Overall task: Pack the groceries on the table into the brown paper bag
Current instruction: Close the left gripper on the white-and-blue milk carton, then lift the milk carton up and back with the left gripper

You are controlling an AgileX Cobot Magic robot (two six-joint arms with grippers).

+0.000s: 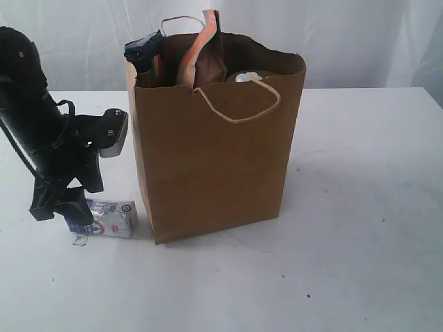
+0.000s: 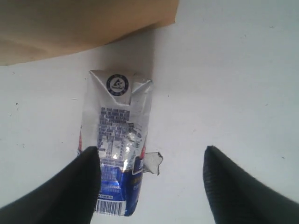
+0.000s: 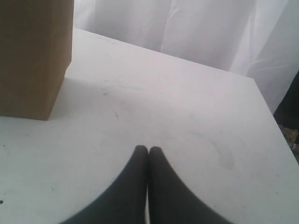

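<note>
Outside the exterior view, right gripper [image 3: 148, 151] jaws meet; left gripper [image 2: 150, 150] spreads above carton [image 2: 117, 126].

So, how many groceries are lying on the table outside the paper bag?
1: the small blue-white carton lies on the table left of the brown paper bag, below the open left fingers. Something behind the bag may be hidden.

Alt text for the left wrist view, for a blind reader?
The open left pincer hangs over a small blue-white carton lying flat on the white table, one finger at its edge, the other apart. The brown paper bag stands just beyond.
</note>
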